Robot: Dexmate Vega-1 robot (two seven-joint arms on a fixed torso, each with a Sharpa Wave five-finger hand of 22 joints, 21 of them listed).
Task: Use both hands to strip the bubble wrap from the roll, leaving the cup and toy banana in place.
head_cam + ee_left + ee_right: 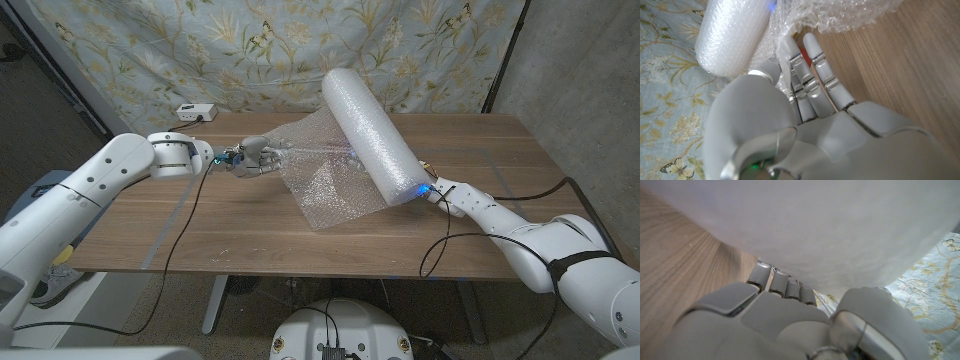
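Observation:
A thick white bubble wrap roll [368, 130] lies slanted across the middle of the table, and a loose sheet [325, 185] runs from it toward the front and left. My left hand [255, 158] grips the sheet's left edge, its fingers [807, 75] tucked into the crumpled wrap [840, 15] beside the roll [735, 35]. A small red patch [802, 52] shows behind those fingers; I cannot tell what it is. My right hand [446, 193] holds the roll's near end, fingers [780, 282] curled under the roll [815, 225]. Something dark shows through the wrap [352, 155].
A small white device [195, 112] sits at the back left of the wooden table [200, 230]. A floral cloth [200, 45] hangs behind the table. Cables trail from both arms across the tabletop.

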